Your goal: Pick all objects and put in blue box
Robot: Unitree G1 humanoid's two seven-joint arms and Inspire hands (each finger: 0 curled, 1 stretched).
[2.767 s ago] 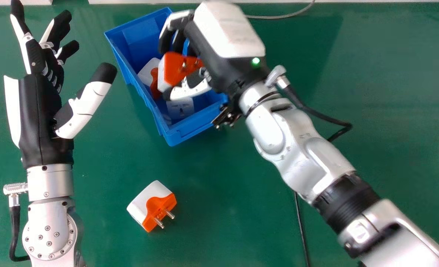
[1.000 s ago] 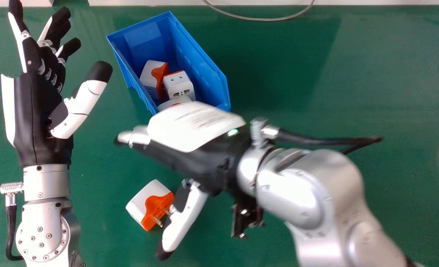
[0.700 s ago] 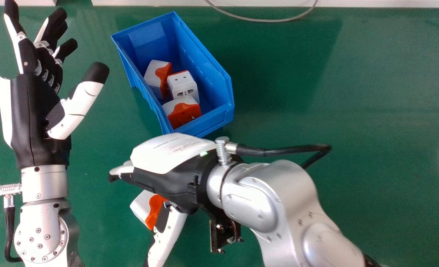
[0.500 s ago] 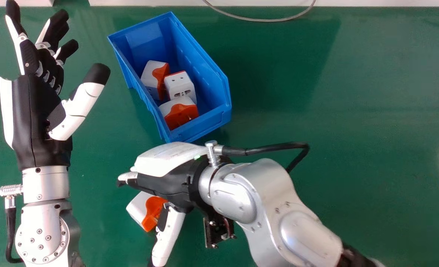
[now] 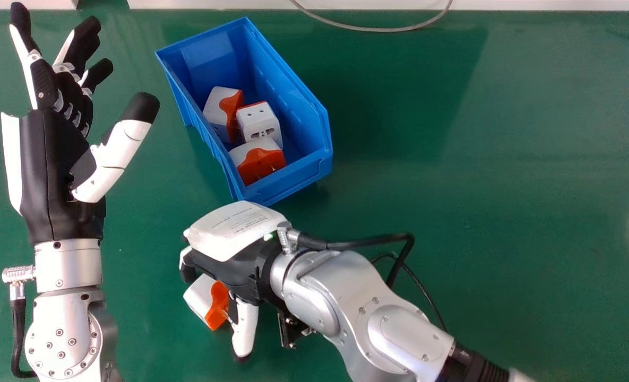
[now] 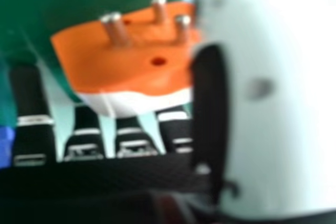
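My right hand [image 5: 229,239] is palm down over the loose white and orange plug adapter [image 5: 203,300] on the table, partly covering it. Its fingers bend down loosely on the far side and its thumb stands on the pin side; no firm grip shows. In the right hand view, the adapter [image 6: 126,56] has its pins up, between the fingers of my right hand [image 6: 210,103] and its thumb. Inside the blue box [image 5: 298,180] lie three adapters: one at the left wall [image 5: 221,109], a white one [image 5: 259,123] and one near the front [image 5: 258,162]. My left hand [image 5: 54,159] stays open at the left.
The green table [image 5: 452,175] stretches to the right of the box. A grey cable [image 5: 367,27] curves along the back edge. Black cables [image 5: 404,249] hang by the right forearm.
My right hand has let go of an adapter that now lies in the box. It has come back from there to the loose adapter, and lately its fingers have bent further down.
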